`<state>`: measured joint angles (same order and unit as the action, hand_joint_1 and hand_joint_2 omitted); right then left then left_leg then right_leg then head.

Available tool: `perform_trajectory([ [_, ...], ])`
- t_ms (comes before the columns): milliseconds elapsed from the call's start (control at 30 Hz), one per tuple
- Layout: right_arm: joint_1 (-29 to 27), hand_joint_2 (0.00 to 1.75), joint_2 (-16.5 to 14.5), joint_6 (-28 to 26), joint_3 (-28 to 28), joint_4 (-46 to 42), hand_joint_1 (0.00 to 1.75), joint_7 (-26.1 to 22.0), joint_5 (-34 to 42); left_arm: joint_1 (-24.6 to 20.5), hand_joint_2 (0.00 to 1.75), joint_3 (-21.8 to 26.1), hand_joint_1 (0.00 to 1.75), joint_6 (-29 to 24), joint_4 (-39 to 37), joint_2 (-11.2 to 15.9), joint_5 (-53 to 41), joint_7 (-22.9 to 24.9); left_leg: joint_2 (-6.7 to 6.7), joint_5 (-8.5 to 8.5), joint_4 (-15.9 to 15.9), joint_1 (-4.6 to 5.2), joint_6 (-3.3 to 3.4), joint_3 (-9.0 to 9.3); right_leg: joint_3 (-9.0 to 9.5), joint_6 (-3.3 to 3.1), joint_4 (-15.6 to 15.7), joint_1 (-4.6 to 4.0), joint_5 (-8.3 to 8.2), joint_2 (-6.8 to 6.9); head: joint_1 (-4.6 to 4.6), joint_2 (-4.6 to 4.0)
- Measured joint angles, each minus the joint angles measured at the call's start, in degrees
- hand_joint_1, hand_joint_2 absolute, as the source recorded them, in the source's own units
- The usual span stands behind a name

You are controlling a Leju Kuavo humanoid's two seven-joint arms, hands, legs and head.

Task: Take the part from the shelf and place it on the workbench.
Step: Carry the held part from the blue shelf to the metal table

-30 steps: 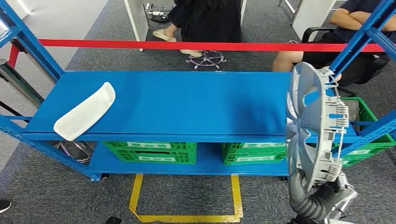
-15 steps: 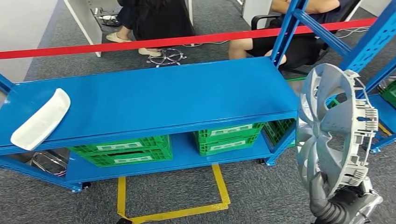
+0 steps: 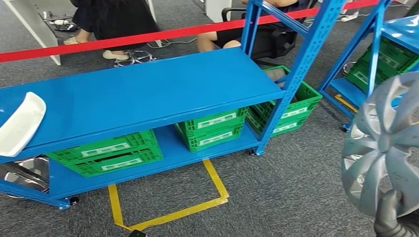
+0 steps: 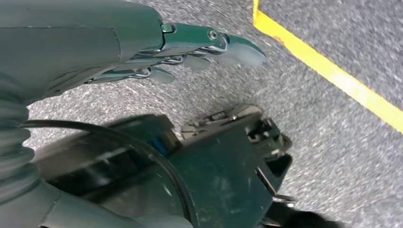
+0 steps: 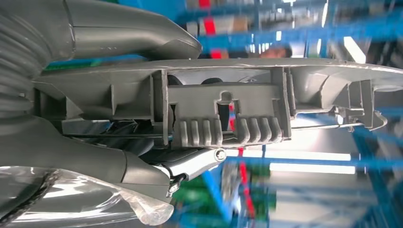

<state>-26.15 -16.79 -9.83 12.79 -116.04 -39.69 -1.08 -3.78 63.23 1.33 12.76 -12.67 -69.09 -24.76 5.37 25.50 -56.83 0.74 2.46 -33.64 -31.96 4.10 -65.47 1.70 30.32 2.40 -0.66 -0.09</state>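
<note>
Grey carpet, blue shelf swung leftward as camera turned | wheel cover off shelf, gripped upright by right hand | left hand hanging, fingers straight, together, empty | workbench unseen: carry underway

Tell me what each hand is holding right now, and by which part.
The right hand grips the round silver-grey plastic wheel cover at its lower rim, thumb on one face and fingers on the ribbed back. The left hand holds nothing.

Curved panel on shelf, crates beneath.
</note>
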Motion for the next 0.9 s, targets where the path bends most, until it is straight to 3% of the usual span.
perform_trajectory([
  [33, 0.10, 1.75, -0.34, -0.30, 0.64, -0.13, 1.75, 0.00, 0.41, -0.06, 1.75, -0.02, 0.00, -0.04, 0.00, -0.11, -0.07, -0.02, 0.66, -0.23, -0.61, 0.11, -0.31, -0.60, 3.09, -0.15, 4.21, -0.10, 0.45, 1.12, -0.01, 0.00],
  [67, 0.14, 1.75, -0.66, -0.55, 1.17, -0.23, 1.75, -0.01, 0.70, -0.14, 1.75, -0.03, 0.00, -0.09, 0.00, -0.18, -0.17, -0.04, 1.30, -0.59, -1.09, 0.21, -0.62, -1.05, 4.97, -0.43, 7.34, -0.25, 1.15, 1.89, 0.01, 0.00],
  [100, 0.13, 1.75, -0.92, -0.78, 1.66, -0.29, 1.75, -0.01, 0.93, -0.21, 1.75, -0.04, 0.00, -0.14, 0.00, -0.25, -0.29, -0.06, 1.95, -1.00, -1.37, 0.26, -0.93, -1.33, 5.65, -0.84, 9.03, -0.46, 1.75, 2.03, 0.02, 0.00],
  [167, -0.10, 1.75, -1.36, -1.15, 2.61, -0.33, 1.75, -0.02, 1.26, -0.31, 1.75, -0.07, 0.00, -0.17, 0.00, -0.39, -0.52, -0.08, 2.54, -1.56, -1.54, 0.03, -1.64, -1.65, 4.36, -1.92, 9.27, -0.60, 1.26, 1.06, 0.04, 0.00],
  [200, -0.17, 1.75, -1.53, -1.36, 3.08, -0.33, 1.75, -0.01, 1.41, -0.29, 1.75, -0.08, 0.00, -0.17, 0.00, -0.45, -0.63, -0.08, 1.58, -0.62, -2.02, -0.17, -2.07, -1.85, 3.75, -2.46, 9.24, -0.57, 0.72, 0.57, 0.04, 0.00],
  [233, -0.14, 1.75, -1.74, -1.55, 3.46, -0.33, 1.75, -0.01, 1.56, -0.21, 1.75, -0.09, 0.00, -0.18, 0.00, -0.50, -0.75, -0.07, -0.04, 1.45, -3.41, -0.34, -2.47, -2.18, 3.01, -2.96, 9.28, -0.49, 0.05, 0.09, 0.05, 0.00],
  [300, -0.02, 1.75, -2.13, -1.81, 4.07, -0.33, 1.75, 0.00, 1.92, 0.04, 1.75, -0.11, 0.00, -0.19, 0.00, -0.49, -0.98, -0.02, -3.60, 7.80, -9.23, -0.54, -2.91, -3.13, 1.31, -3.60, 9.27, -0.48, -1.53, -1.13, 0.00, 0.00],
  [333, 0.01, 1.75, -2.26, -1.86, 4.29, -0.33, 1.75, 0.00, 2.10, 0.13, 1.75, -0.14, 0.00, -0.20, 0.00, -0.46, -1.05, 0.01, -4.44, 10.38, -12.83, -0.55, -2.88, -3.46, 0.39, -3.72, 9.24, -0.56, -2.37, -1.84, -0.01, 0.00],
  [367, -0.01, 1.75, -2.35, -1.94, 4.52, -0.32, 1.75, 0.01, 2.29, 0.16, 1.75, -0.18, 0.00, -0.19, 0.00, -0.43, -1.11, 0.02, -4.78, 11.56, -15.58, -0.52, -2.74, -3.38, -0.57, -3.76, 9.16, -0.65, -3.25, -2.62, -0.03, 0.00],
  [400, -0.03, 1.75, -2.41, -2.07, 4.77, -0.32, 1.75, 0.01, 2.42, 0.14, 1.75, -0.26, 0.00, -0.18, 0.00, -0.40, -1.17, 0.03, -4.93, 11.28, -16.73, -0.47, -2.50, -2.60, -1.56, -3.74, 9.06, -0.75, -4.11, -3.39, -0.02, 0.00],
  [433, -0.05, 1.75, -2.47, -2.25, 5.04, -0.31, 1.75, 0.02, 2.56, 0.09, 1.75, -0.34, 0.00, -0.16, 0.00, -0.41, -1.24, 0.01, -5.07, 9.90, -16.01, -0.42, -2.18, -1.02, -2.62, -3.67, 8.95, -0.84, -4.92, -4.13, -0.01, 0.00],
  [500, -0.10, 1.75, -2.58, -2.86, 5.61, -0.31, 1.75, 0.02, 2.86, -0.02, 1.75, -0.48, 0.00, -0.14, 0.01, -0.42, -1.47, -0.16, -6.55, 7.01, -8.93, -0.23, -1.14, 4.65, -4.43, -3.45, 8.75, -0.95, -6.45, -5.51, 0.02, 0.00],
  [567, -0.14, 1.75, -2.62, -3.67, 5.99, -0.33, 1.75, 0.01, 3.21, -0.15, 1.75, -0.54, 0.00, -0.11, 0.02, -0.49, -1.64, -0.46, -8.75, 7.07, -0.29, -0.05, -0.26, 10.14, -5.48, -3.07, 8.75, -0.99, -7.91, -6.66, 0.04, 0.00],
  [600, -0.18, 1.75, -2.64, -4.15, 6.11, -0.36, 1.75, -0.01, 3.32, -0.23, 1.75, -0.56, 0.00, -0.05, 0.02, -0.56, -1.67, -0.63, -9.38, 7.63, 2.14, 0.09, -0.03, 11.46, -5.73, -2.75, 8.92, -0.86, -8.65, -7.14, 0.04, 0.00],
  [667, -0.42, 1.75, -2.69, -5.07, 6.34, -0.44, 1.75, -0.03, 3.35, -0.35, 1.75, -0.65, 0.00, 0.14, 0.01, -0.78, -1.67, -0.97, -8.56, 7.07, 3.19, 0.26, 0.20, 11.40, -6.02, -1.94, 9.51, -0.61, -10.04, -8.05, 0.06, 0.00],
  [700, -0.63, 1.75, -2.71, -5.48, 6.46, -0.49, 1.75, -0.04, 3.28, -0.43, 1.75, -0.69, 0.00, 0.25, 0.00, -0.88, -1.67, -1.16, -7.85, 6.36, 3.32, 0.21, 0.51, 10.83, -6.40, -1.67, 9.42, -0.54, -9.74, -7.72, 0.06, 0.00],
  [733, -0.78, 1.75, -2.73, -5.86, 6.55, -0.52, 1.75, -0.04, 3.20, -0.48, 1.75, -0.75, 0.00, 0.35, 0.00, -0.95, -1.66, -1.32, -7.10, 5.63, 3.49, 0.13, 0.84, 10.13, -7.07, -1.50, 8.50, -0.54, -8.19, -6.78, 0.22, 0.00],
  [767, -0.85, 1.75, -2.73, -6.27, 6.61, -0.56, 1.75, -0.04, 3.11, -0.49, 1.75, -0.79, 0.00, 0.46, 0.00, -1.02, -1.66, -1.45, -6.30, 4.96, 3.66, -0.01, 1.12, 9.32, -7.91, -1.34, 6.42, -0.51, -5.41, -5.43, 0.34, 0.00],
  [833, -0.83, 1.75, -2.73, -7.18, 6.61, -0.59, 1.75, -0.02, 2.94, -0.39, 1.75, -0.83, 0.00, 0.69, 0.00, -1.03, -1.67, -1.67, -4.67, 3.86, 3.65, 0.05, 1.32, 7.76, -9.67, -0.76, -0.78, -0.43, 0.57, -3.20, 0.60, 0.00],
  [867, -0.84, 1.75, -2.73, -7.57, 6.60, -0.59, 1.75, 0.00, 2.88, -0.33, 1.75, -0.83, 0.00, 0.78, 0.00, -1.02, -1.68, -1.74, -3.73, 3.25, 3.59, 0.05, 1.25, 6.94, -10.22, -0.37, -4.80, -0.32, 1.54, -2.81, 0.61, 0.00],
  [900, -0.87, 1.75, -2.73, -7.88, 6.60, -0.59, 1.75, 0.00, 2.84, -0.31, 1.75, -0.83, 0.00, 0.83, 0.00, -1.02, -1.68, -1.83, -2.81, 2.68, 3.49, 0.05, 1.13, 6.11, -10.41, -0.05, -7.94, -0.19, 0.80, -2.62, 0.61, 0.00],
])
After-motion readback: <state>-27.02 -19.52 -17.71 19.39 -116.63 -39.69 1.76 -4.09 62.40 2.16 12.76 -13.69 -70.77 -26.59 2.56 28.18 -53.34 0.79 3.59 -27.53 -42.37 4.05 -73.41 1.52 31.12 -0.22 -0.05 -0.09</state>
